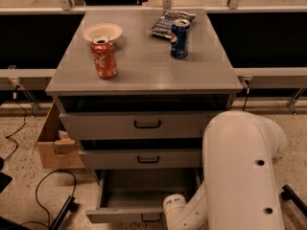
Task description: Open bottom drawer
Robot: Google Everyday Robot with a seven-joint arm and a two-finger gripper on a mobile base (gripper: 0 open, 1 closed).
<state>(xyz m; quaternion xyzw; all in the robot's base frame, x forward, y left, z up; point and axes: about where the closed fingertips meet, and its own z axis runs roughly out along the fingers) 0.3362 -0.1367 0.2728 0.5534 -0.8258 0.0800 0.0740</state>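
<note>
Gripper (172, 209): sat low at the frame's bottom edge; whether it was apart or together could not be told.
Handle (151, 218): just left of the gripper.
Bottom drawer (139, 195): stood well out, front running left-right.
Pull axis: judged toward the camera.

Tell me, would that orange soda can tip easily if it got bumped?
Probably: the orange can stands upright, tall and narrow, so a knock high up could topple it. Being round, it would likely roll across the smooth cabinet top once down. The gripper is low in view, below the arm beside the open bottom drawer.
</note>
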